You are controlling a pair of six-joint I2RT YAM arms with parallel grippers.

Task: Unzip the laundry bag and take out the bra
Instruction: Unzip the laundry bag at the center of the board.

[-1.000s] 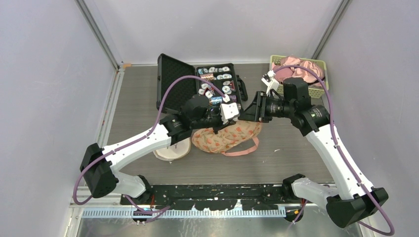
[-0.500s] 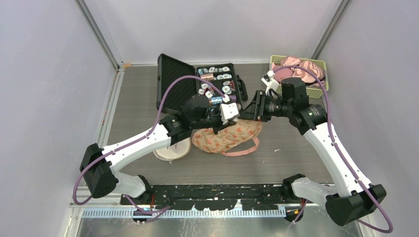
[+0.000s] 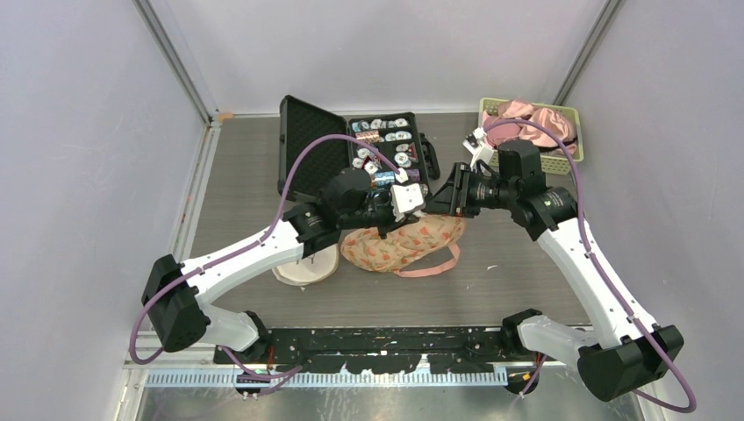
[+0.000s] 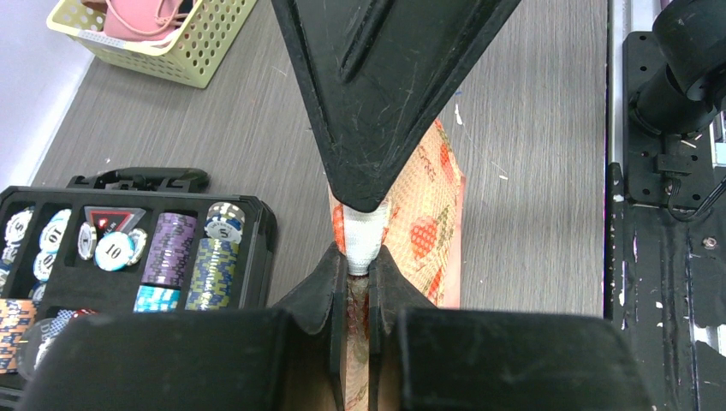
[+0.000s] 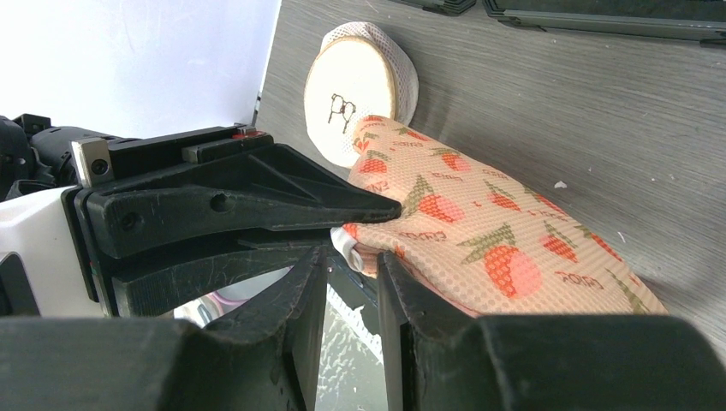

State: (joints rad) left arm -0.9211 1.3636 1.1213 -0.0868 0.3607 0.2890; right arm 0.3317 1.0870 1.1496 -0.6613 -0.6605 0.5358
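Just left of the laundry bag (image 3: pixel 399 246), a round beige mesh pouch (image 5: pixel 360 81) lies on the tabletop (image 3: pixel 246 167). At the bag's upper edge the left fingers (image 4: pixel 321 291) are pressed together on a fold of the strawberry-print mesh. Immediately right of that fold is a small white tab (image 4: pixel 360 240), probably the zip's end, which sits between the right fingers (image 5: pixel 301 295). These are close together around it, but I cannot tell whether they truly pinch it. The bra is not visible; I take it to be inside the bag, which looks closed.

The two sets of fingers meet nearly tip to tip at the bag's edge, so any pull risks knocking one against the other. If the right fingers have cloth rather than the slider, the zip will not run and the mesh will only stretch. If the left hold is shallow, the fold could slip free. The whole bag would then drag rightward toward the yellow basket (image 4: pixel 197 47), well right of it.
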